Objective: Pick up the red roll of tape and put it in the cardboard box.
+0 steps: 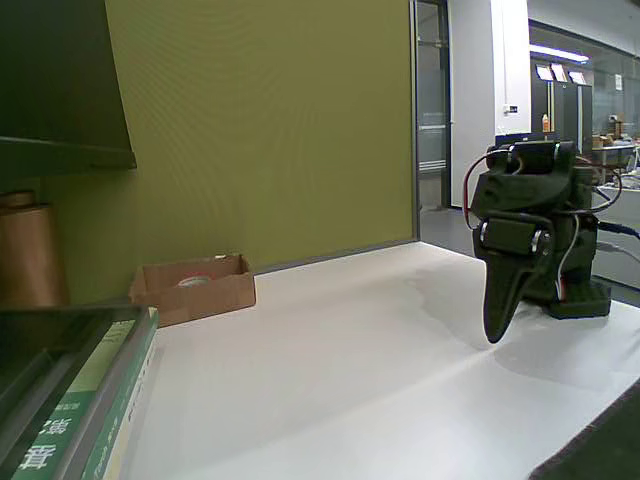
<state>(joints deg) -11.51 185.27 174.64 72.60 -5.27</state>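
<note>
Tape shows only as a pale sliver inside the box, which sits against the green wall at the table's far left. Well apart on the right, the gripper hangs pointing down just above the table, fingers together and holding nothing.

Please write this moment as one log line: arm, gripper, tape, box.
arm: folded at right | gripper: pointing down above table, holding nothing, open or shut unclear | tape: pale ring seen inside box | box: by green wall

office/lab – green partition | glass doors | ceiling lights
</note>
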